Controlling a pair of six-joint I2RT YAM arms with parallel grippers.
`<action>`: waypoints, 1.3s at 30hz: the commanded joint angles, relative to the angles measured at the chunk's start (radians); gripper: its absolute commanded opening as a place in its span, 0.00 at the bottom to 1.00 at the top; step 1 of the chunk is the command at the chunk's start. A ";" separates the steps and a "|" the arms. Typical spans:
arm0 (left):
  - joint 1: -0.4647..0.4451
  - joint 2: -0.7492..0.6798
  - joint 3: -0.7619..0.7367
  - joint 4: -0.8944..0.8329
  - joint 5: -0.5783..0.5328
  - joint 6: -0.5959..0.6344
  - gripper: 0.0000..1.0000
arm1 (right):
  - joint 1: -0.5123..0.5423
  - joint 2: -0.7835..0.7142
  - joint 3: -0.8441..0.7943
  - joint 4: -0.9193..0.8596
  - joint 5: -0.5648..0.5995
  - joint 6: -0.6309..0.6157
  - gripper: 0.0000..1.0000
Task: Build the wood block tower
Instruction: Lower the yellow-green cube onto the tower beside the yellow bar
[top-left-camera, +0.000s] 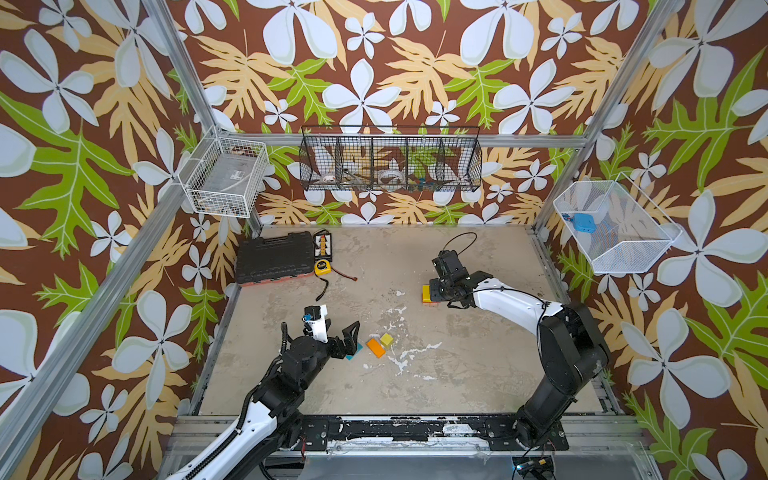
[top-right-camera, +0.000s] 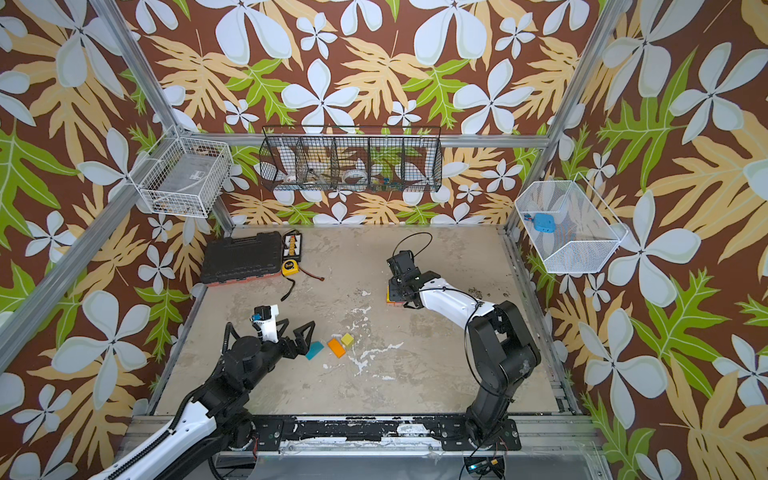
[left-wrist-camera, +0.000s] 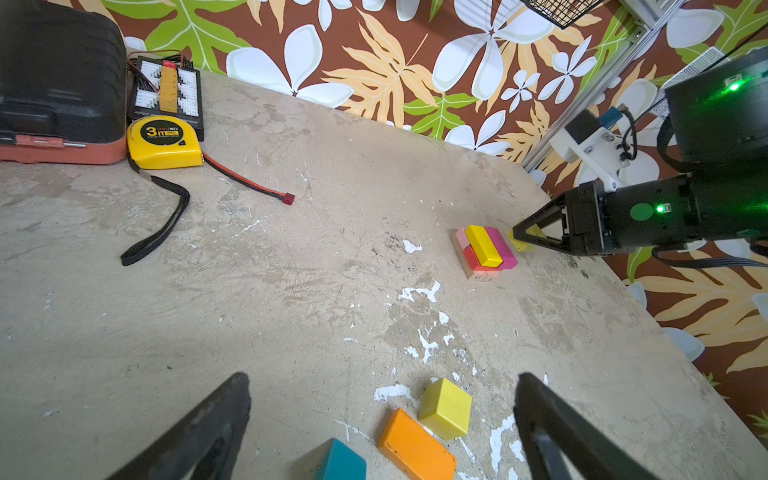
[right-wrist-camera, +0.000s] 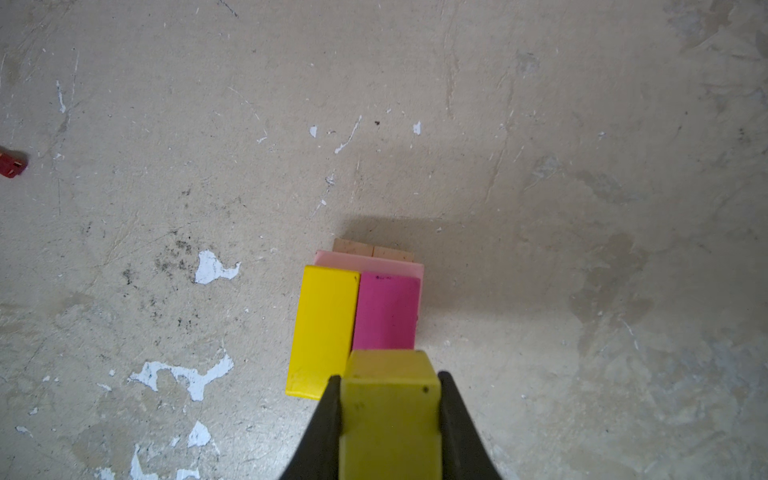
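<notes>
- Pinching a cube (right-wrist-camera: 390, 419) in the right gripper (right-wrist-camera: 388, 376), jaws closed flat on two opposite faces, a hold leaving the underside free for setting down.
- Hovering that cube at the end of the tower (left-wrist-camera: 484, 251), right of the table's centre; impossible to tell whether it is touching or just clear.
- Standing low so far: planks (right-wrist-camera: 374, 249) at the bottom, pink brick (right-wrist-camera: 368, 262) and red brick (left-wrist-camera: 471, 257) over them, yellow brick (right-wrist-camera: 324, 328) and magenta brick (right-wrist-camera: 386, 311) lying side by side on top, forming a flat bed for the next layer.
- Hanging wide open and empty, the left gripper (left-wrist-camera: 384, 378), over the loose blocks — spare cube (left-wrist-camera: 445, 407), orange brick (left-wrist-camera: 415, 449), teal piece (left-wrist-camera: 340, 461) — standing still, tilted well away from straight down.
</notes>
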 joint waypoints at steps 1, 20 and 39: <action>0.000 0.000 0.001 0.027 0.000 0.007 1.00 | -0.001 0.010 0.009 0.001 -0.007 0.011 0.16; 0.000 0.004 0.002 0.029 -0.001 0.007 1.00 | -0.001 0.053 0.038 -0.015 -0.004 0.049 0.20; 0.000 0.004 0.000 0.030 0.004 0.008 1.00 | -0.001 0.079 0.062 -0.035 0.019 0.061 0.29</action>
